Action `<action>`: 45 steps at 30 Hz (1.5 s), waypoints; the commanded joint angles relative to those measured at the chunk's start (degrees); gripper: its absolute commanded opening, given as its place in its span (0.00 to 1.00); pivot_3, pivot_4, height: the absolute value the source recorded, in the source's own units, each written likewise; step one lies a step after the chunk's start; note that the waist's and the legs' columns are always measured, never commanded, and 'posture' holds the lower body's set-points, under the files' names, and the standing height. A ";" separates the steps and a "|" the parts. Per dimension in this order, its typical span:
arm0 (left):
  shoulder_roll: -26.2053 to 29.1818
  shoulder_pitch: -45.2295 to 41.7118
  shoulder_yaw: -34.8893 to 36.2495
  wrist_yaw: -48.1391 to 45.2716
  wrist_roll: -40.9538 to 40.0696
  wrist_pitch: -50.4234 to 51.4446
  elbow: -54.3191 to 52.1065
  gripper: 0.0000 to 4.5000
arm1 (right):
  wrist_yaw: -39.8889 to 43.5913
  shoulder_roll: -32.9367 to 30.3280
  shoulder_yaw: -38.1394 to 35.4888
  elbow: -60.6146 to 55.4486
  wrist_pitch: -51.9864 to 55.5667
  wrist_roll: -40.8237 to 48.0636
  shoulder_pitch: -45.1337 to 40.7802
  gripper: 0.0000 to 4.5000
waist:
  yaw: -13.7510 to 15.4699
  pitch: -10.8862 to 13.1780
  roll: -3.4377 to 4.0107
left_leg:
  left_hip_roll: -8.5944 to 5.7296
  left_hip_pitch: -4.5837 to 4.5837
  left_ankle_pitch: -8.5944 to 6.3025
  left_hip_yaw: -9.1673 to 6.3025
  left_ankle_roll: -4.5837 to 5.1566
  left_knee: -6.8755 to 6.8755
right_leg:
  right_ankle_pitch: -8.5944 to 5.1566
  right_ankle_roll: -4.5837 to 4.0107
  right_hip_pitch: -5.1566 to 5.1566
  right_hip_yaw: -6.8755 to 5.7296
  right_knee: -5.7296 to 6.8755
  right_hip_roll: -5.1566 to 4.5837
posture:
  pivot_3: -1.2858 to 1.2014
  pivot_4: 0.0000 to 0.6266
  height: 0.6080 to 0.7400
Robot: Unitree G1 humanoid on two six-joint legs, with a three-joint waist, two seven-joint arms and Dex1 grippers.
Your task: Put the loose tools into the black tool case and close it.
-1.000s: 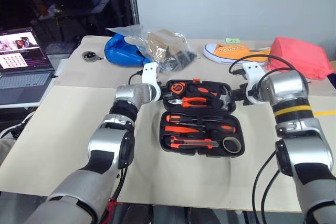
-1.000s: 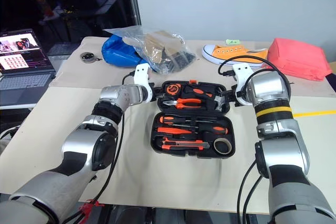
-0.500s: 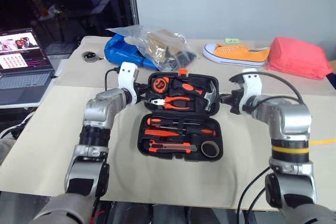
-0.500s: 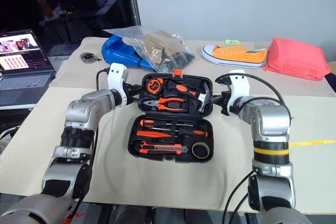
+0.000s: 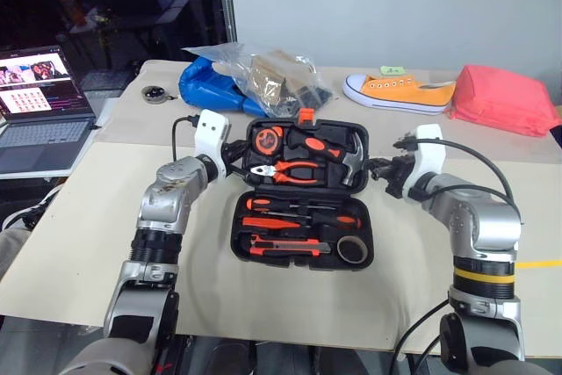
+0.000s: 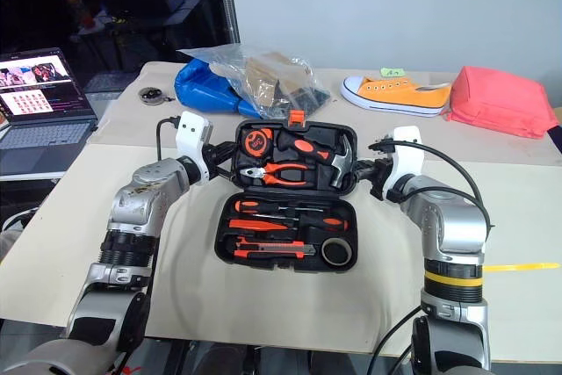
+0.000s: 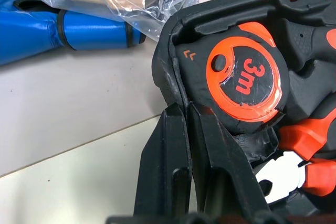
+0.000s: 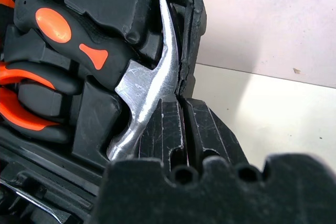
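The black tool case [image 5: 235, 236] lies open in the middle of the table, its far half [image 5: 305, 151] tilted up toward me. Two black-and-orange screwdrivers [image 5: 303, 205], a utility knife [image 5: 285, 245] and a greyish tape roll [image 5: 352, 250] sit in slots of the near half. An orange tape measure [image 7: 242, 80], pliers [image 5: 285, 171] and a steel hammer [image 8: 149, 90] fill the raised half. My left gripper [image 5: 239, 148] is shut on that half's left rim. At the right rim, beside the hammer head, my right gripper [image 5: 379, 167] is shut on the edge.
A laptop [image 5: 39, 98] stands at the left edge. Behind the case lie a blue bag [image 5: 209, 87], a clear plastic bag [image 5: 279, 76], an orange shoe [image 5: 399, 92] and a red pouch [image 5: 505, 98]. A small round object [image 5: 155, 92] is at the back left.
Both grippers drew back toward me, still at the far half's ends. That half tilted up, and the whole case slid left and nearer. Little has moved in the last half second.
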 commanded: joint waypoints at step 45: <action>0.50 -15.73 4.23 0.49 0.51 16.91 20.22 0.01 | -0.21 1.54 13.65 7.85 4.11 -1.66 -11.25 0.00 | -1.46 0.00 0.00 | 0.03 -0.09 -0.03 -0.15 0.03 -0.09 | 0.02 -0.01 -0.05 -0.09 0.22 0.04 | 0.52 0.24 1.00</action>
